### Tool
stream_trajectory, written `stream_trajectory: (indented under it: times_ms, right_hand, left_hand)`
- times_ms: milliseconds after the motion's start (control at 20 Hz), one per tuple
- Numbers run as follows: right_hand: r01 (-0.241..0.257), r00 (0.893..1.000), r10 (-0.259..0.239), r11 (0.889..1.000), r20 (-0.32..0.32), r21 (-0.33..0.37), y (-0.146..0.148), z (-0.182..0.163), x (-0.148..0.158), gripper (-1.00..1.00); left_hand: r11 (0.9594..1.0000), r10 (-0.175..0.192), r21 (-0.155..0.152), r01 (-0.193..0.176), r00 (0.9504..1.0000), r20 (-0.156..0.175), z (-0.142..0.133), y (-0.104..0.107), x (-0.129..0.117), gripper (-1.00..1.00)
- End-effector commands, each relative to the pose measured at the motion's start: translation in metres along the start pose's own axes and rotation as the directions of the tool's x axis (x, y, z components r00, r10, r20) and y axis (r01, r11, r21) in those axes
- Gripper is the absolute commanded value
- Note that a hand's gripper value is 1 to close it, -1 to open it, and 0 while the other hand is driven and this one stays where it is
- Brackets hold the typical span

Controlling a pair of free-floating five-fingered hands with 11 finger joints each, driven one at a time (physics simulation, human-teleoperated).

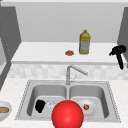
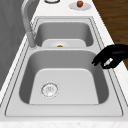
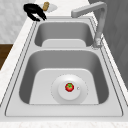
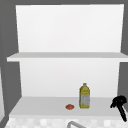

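Observation:
My left hand (image 1: 40, 105) hovers above the front rim of the left basin of the steel double sink (image 1: 24, 96). In the left side view this left hand (image 2: 111, 58) hovers over the basin's front rim with its fingers loosely bent, holding nothing. From the right side the left hand (image 3: 34, 11) sits at the far end, next to a plate with bread (image 3: 48, 7). My right hand (image 1: 118, 53) floats at the right end of the lower shelf (image 1: 45, 53); in the upper view the right hand (image 4: 119, 103) touches nothing.
A white plate (image 3: 79, 93) with a small red tomato (image 3: 69, 87) lies in the right basin. A big red ball (image 1: 67, 115) shows in front of the sink in the front view. A yellow bottle (image 1: 84, 42) and a small orange thing (image 1: 69, 52) sit on the shelf. The faucet (image 1: 72, 72) rises mid-sink.

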Motion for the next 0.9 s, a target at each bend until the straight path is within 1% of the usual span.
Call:
stream_trajectory:
  times_ms: [0, 350, 850]
  right_hand:
    - [0.05, 0.997, -0.051, 0.999, -0.052, -0.02, 0.02, 0.009, 0.002, -1.0]
    - [0.051, 0.993, -0.054, 0.998, -0.107, -0.029, 0.055, 0.024, 0.005, -1.0]
    - [0.044, 0.982, -0.048, 0.999, -0.185, -0.024, 0.103, 0.045, 0.01, -1.0]
  left_hand:
    - [1.0, 0.0, 0.0, 0.0, 1.0, 0.0, 0.0, 0.0, 0.0, 0.0]
    - [1.0, 0.0, 0.0, 0.0, 1.0, 0.0, 0.0, 0.0, 0.0, 0.0]
    - [1.0, 0.0, 0.0, 0.0, 1.0, 0.0, 0.0, 0.0, 0.0, 0.0]
